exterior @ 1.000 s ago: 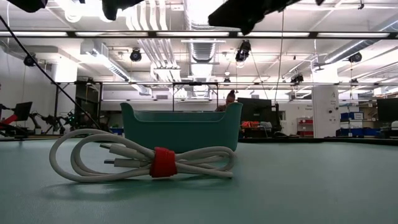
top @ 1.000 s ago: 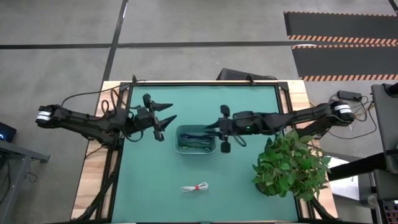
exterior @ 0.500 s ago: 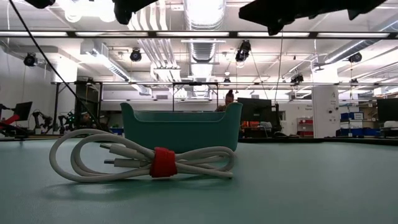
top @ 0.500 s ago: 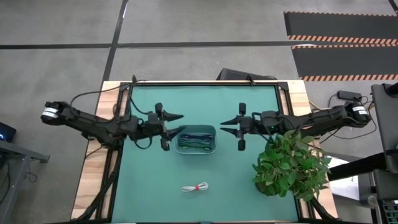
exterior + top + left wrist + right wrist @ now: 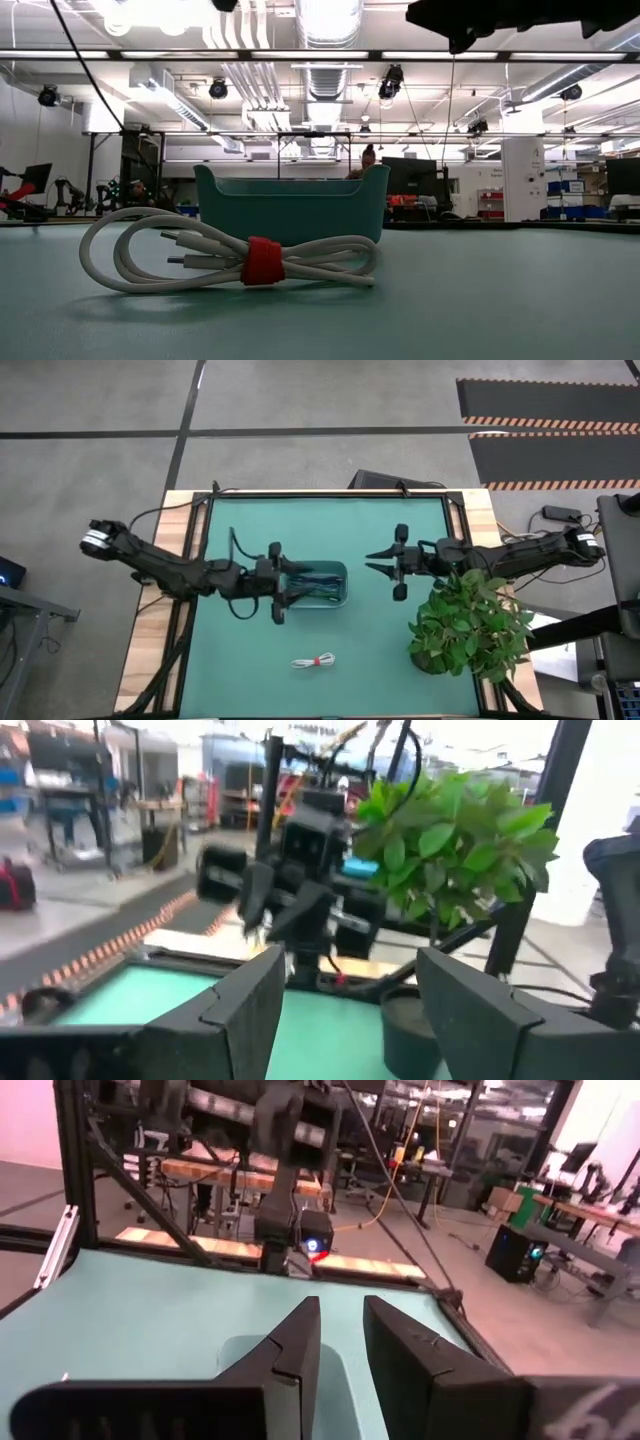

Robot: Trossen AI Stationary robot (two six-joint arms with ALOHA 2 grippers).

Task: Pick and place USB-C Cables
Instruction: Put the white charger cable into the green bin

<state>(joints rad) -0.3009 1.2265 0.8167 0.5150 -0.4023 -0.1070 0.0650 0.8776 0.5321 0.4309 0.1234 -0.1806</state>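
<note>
The pale tray [image 5: 341, 598] sits mid-table with green, teal and dark blue cable bundles [image 5: 314, 582] lying inside it. The white cable with the red tie [image 5: 313, 661] lies flat on the mat nearer the near edge, and it fills the foreground of the low view [image 5: 230, 258], in front of the tray [image 5: 290, 205]. My left gripper [image 5: 296, 578] hovers open over the tray's left rim, its fingers wide apart in its wrist view [image 5: 350, 970]. My right gripper [image 5: 372, 563] is open with a narrow gap [image 5: 342, 1320] and hangs right of the tray, pointing at it.
A potted plant [image 5: 465, 622] stands at the table's right side, just near of my right arm, and shows in the left wrist view [image 5: 450, 830]. Black arm wires trail along the table's left edge [image 5: 190, 525]. Open green mat surrounds the white cable.
My right gripper has drawn back from above the tray's right end toward the table's right edge. My left gripper has moved toward the table's right, reaching the tray's left rim. The cables have stayed where they were.
</note>
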